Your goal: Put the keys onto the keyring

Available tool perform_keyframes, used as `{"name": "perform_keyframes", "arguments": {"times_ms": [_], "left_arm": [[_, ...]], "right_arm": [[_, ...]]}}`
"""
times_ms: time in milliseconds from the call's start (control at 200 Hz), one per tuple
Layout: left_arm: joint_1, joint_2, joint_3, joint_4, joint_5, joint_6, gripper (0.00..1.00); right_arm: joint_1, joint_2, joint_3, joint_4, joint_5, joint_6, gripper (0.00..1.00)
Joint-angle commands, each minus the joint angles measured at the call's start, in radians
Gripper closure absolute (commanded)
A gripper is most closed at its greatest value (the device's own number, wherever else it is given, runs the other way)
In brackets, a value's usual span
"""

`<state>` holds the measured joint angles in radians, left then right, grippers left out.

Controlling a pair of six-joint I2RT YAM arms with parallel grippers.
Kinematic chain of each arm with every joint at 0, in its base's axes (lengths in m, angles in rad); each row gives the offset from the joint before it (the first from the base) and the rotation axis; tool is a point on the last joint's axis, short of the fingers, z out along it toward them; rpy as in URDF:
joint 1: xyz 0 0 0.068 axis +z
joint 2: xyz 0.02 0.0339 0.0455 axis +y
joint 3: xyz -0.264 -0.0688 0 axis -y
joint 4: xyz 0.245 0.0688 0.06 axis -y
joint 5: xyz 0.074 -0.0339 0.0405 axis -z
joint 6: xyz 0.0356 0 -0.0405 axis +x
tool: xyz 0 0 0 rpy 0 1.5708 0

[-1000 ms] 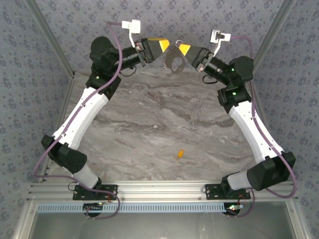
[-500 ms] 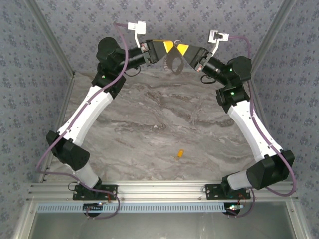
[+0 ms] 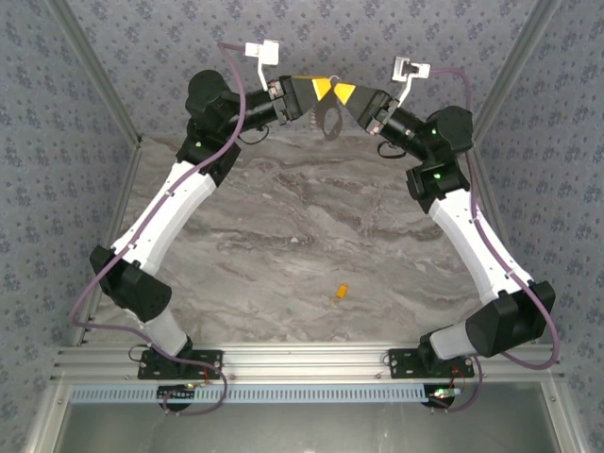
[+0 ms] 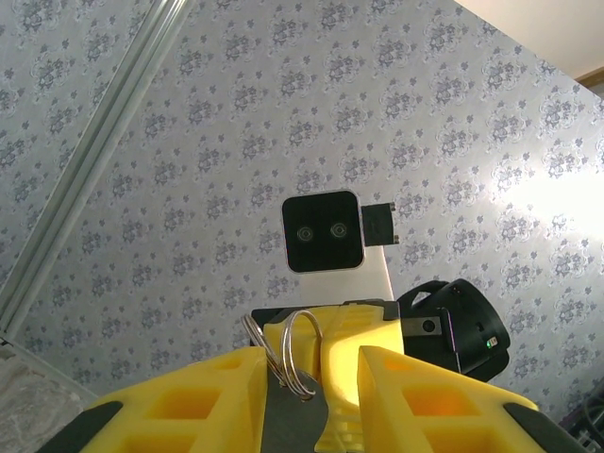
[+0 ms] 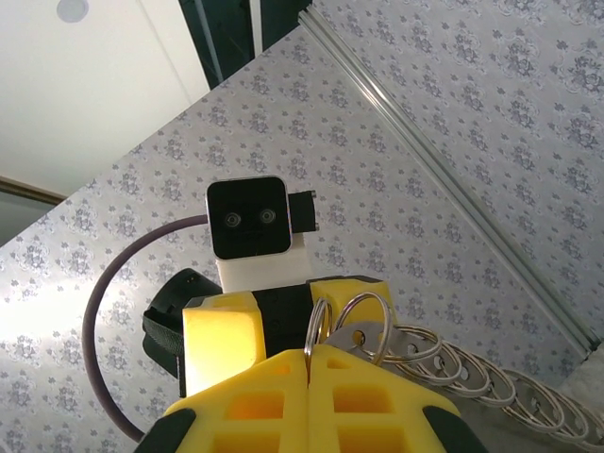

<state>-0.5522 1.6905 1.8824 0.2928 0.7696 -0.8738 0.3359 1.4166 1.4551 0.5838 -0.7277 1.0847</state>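
Observation:
The keys, a tiny yellow-orange oblong piece, lie alone on the marble table, near the front. The keyring, grey metal, hangs in the air at the far back between both grippers. My right gripper is shut on one thin ring of it. A flat grey tab and a chain of rings hang down from it. My left gripper meets it tip to tip. Its jaws stand apart around the ring and the tab, which lean on the left finger.
Patterned fabric walls rise close behind both grippers, with metal frame rails slanting at either side. The marble table stretches between the arms. An aluminium rail with both arm bases runs along the near edge.
My left gripper has edged right slightly, its tips still at the right gripper and the hanging keyring. The right gripper has edged left slightly. The yellow-orange piece has not moved.

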Motion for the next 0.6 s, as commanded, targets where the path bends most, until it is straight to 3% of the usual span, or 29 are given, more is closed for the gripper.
{"name": "perform_keyframes", "arguments": {"times_ms": [0,210,595], "left_arm": [[-0.014,0.005,0.043,0.032,0.021,0.005,0.71],[-0.019,-0.013,0.044,-0.081,-0.017,0.102,0.69],[-0.020,-0.017,0.049,-0.094,-0.017,0.134,0.98]], "right_arm": [[0.016,0.005,0.016,0.047,0.002,0.006,1.00],[0.020,0.005,0.017,0.035,0.005,0.001,1.00],[0.022,0.009,0.022,0.024,-0.001,-0.001,1.00]]}}
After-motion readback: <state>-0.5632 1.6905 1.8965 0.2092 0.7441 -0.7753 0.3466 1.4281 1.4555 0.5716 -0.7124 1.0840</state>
